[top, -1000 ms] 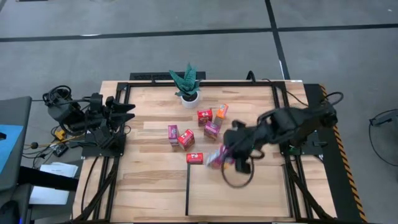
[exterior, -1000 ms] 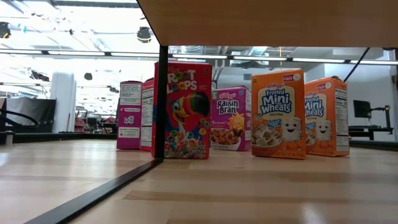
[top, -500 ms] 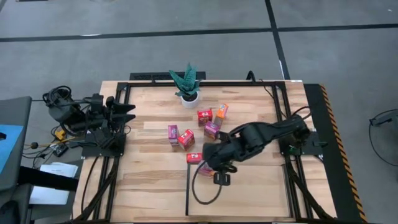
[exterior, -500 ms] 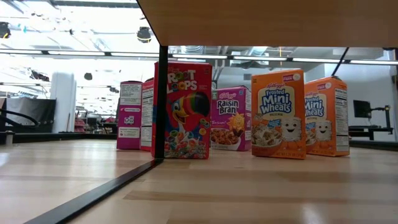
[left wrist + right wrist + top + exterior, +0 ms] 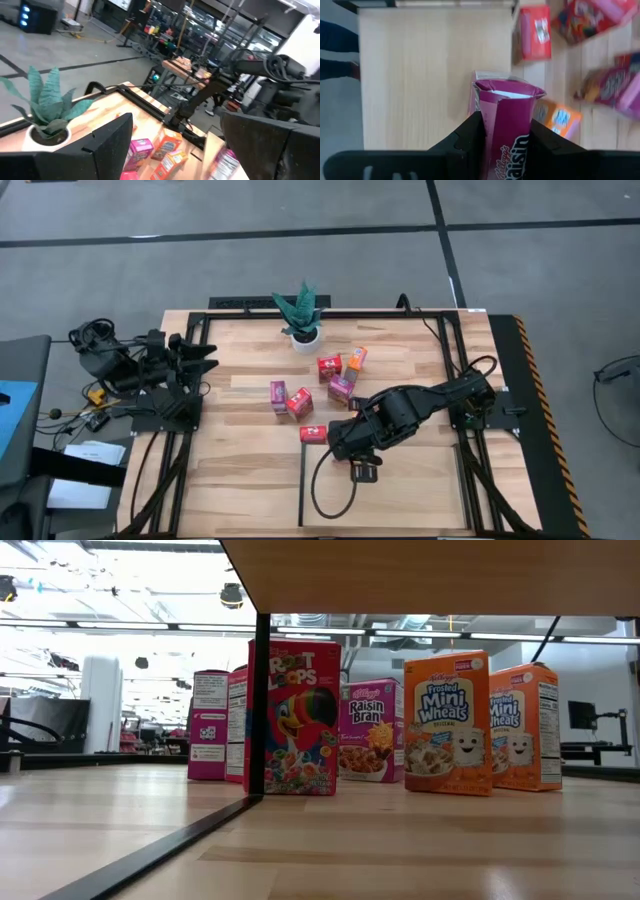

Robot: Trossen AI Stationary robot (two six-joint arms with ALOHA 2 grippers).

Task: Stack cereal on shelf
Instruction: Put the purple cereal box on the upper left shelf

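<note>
My right gripper is clamped on a purple cereal box, hanging over the shelf near its back left corner; the left gripper waits with fingers spread at the table's left edge. I worry the box could tip on landing, being held tilted; it could also clip the red box just beside that corner.

A grey concrete floor, crossed by dark lines, surrounds the slatted wooden tabletop. Beyond the tabletop's far edge, bright ceiling lights span an open workshop with benches.
</note>
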